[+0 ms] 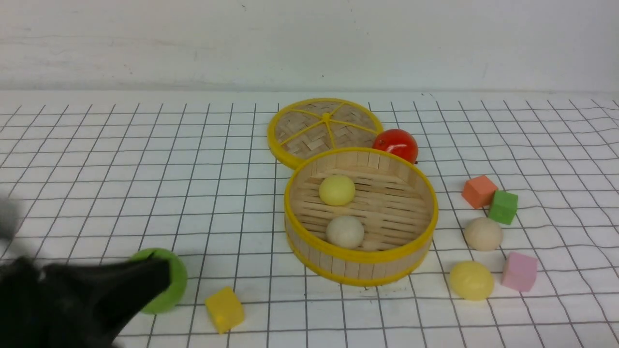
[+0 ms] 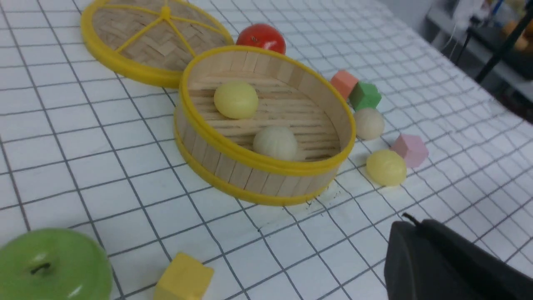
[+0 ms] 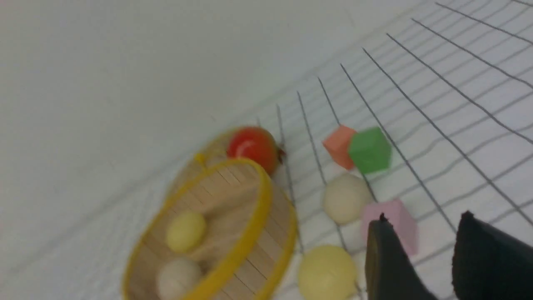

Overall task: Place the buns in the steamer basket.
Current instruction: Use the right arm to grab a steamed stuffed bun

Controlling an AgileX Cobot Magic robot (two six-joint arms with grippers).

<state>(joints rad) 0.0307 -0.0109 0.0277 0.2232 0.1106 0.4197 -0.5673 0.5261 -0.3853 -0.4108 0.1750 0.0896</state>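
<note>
Though only half filled, holds pale yellow bun (image 1: 337,190) and off-white bun (image 1: 344,232) inside steamer basket (image 1: 360,256). Shows second off-white bun (image 1: 483,234) and second yellow bun (image 1: 471,280) outside, right of it, near pink cube (image 1: 519,271). Has left gripper (image 1: 162,273) pinched closed before green apple (image 1: 177,282); right gripper (image 3: 424,216) parted, gripping nothing.

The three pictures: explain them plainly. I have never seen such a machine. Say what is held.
A two-armed robot works at a gridded table. The wide picture looks forward from between its arms; the other two come from cameras on its wrists. The steamer basket holds a yellow bun and a pale bun; another pale bun and another yellow bun lie to its right among coloured cubes. A lid, a red ball and a green apple lie nearby. The left hand is shut, by the apple; the right hand is open. Neither holds anything.
</note>
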